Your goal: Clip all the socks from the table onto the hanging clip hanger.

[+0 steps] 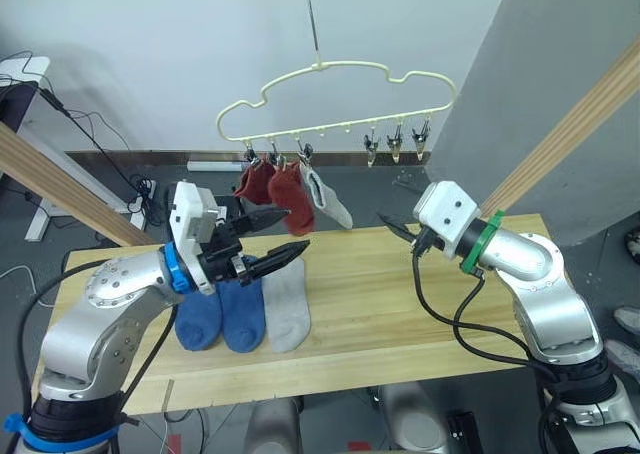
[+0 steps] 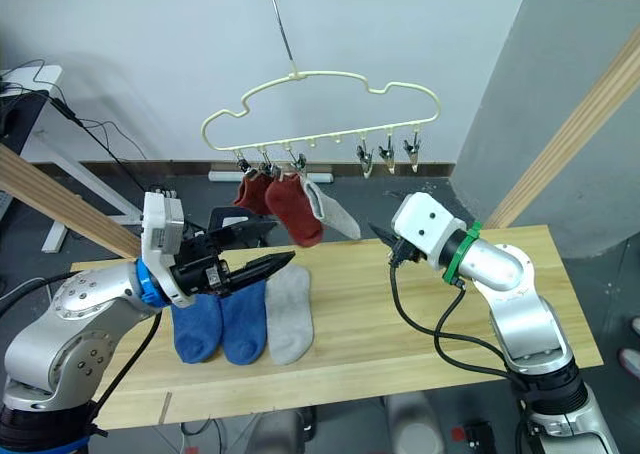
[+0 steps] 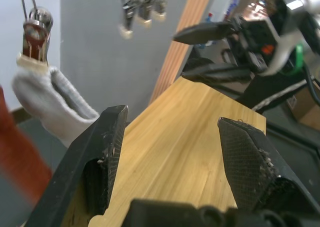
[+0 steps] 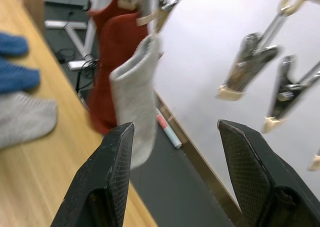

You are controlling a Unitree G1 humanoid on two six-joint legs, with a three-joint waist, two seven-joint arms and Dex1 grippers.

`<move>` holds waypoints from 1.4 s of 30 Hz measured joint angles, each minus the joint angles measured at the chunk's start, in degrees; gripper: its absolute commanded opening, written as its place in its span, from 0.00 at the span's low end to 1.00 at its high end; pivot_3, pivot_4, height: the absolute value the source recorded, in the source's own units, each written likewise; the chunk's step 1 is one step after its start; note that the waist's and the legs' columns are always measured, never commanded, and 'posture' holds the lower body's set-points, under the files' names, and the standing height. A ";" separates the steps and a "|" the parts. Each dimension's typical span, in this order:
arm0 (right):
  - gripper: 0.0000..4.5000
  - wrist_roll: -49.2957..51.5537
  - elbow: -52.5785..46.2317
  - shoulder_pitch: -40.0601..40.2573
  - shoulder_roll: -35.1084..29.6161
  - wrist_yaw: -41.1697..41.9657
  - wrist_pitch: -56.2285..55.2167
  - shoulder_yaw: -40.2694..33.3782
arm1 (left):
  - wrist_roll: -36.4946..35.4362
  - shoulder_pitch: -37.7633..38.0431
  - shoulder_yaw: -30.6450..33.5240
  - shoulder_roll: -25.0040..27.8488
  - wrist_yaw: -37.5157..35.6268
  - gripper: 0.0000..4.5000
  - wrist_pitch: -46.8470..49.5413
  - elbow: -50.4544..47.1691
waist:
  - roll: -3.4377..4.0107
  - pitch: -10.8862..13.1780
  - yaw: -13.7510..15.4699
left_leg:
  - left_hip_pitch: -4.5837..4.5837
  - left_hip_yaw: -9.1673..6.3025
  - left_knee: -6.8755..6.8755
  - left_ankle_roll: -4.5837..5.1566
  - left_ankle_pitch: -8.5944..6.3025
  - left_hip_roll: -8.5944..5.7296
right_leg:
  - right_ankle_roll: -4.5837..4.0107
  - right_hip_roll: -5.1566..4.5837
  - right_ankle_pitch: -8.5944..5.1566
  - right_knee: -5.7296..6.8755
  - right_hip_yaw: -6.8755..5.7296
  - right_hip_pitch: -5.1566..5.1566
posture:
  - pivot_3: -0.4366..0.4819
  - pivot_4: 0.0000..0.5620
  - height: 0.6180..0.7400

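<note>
Three socks hang clipped on the clip hanger (image 1: 340,104); three lie on the table (image 1: 400,324); left gripper (image 1: 285,236) and right gripper (image 1: 396,229) both gape empty.

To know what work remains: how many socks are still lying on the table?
3: two blue socks and one light grey sock lie side by side on the table, near the left claw. None seems hidden.

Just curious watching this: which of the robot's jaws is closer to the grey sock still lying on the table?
Left. The left gripper hovers open well above the table. The right gripper, also open, is off to the sock's right, near the empty clips.
</note>
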 measured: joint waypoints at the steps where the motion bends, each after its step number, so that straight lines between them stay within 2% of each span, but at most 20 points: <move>1: 0.61 0.44 -0.37 -0.03 0.05 -0.19 0.97 0.01 | 0.15 0.02 0.00 0.24 -0.62 0.71 -0.48 0.01 | 0.00 0.00 0.02 | -0.01 0.01 -0.01 0.00 0.00 -0.01 | -0.15 -0.03 0.09 -0.02 0.01 0.00 | 0.18 0.56 1.00; 8: 0.61 3.10 -4.53 -3.42 5.50 -4.29 10.72 -0.12 | 2.51 -0.83 -0.02 0.39 -2.10 0.71 -4.00 0.61 | 0.00 0.00 -0.03 | -0.06 0.02 -0.05 0.00 0.00 0.00 | -0.22 -0.03 0.13 -0.06 -0.02 -0.06 | 0.19 0.56 1.00; 16: 0.61 3.63 -2.50 -7.51 10.15 -9.07 16.25 1.23 | 3.26 -2.49 -0.31 -0.50 -0.89 0.71 -4.21 0.62 | 0.00 0.00 -0.04 | -0.06 0.03 -0.05 0.00 0.00 0.00 | -0.23 -0.03 0.14 -0.02 -0.02 -0.09 | 0.21 0.54 1.00; 20: 0.43 4.09 -0.90 -8.15 11.54 -10.88 18.24 1.29 | 3.72 -2.81 -0.49 -0.81 -0.62 0.71 -4.27 0.77 | 0.01 0.00 -0.01 | -0.08 0.03 -0.06 0.00 0.00 -0.02 | -0.23 -0.04 0.14 -0.02 -0.01 -0.09 | 0.21 0.54 1.00; 37: 0.43 4.80 2.08 -11.15 14.31 -16.95 23.09 2.30 | 5.89 -3.72 -2.42 -1.58 -1.19 0.71 -5.46 1.63 | 0.02 -0.01 -0.08 | -0.07 0.03 -0.04 0.00 0.00 -0.02 | -0.24 -0.04 0.15 0.03 -0.02 -0.09 | 0.20 0.52 1.00; 42: 0.43 4.84 5.37 -14.82 15.97 -18.61 22.54 2.33 | 6.11 -3.97 -2.52 -1.59 -1.40 0.71 -5.66 2.38 | 0.02 -0.02 -0.19 | -0.07 0.02 -0.04 0.00 0.00 -0.02 | -0.24 -0.03 0.15 0.09 -0.03 -0.12 | 0.21 0.51 1.00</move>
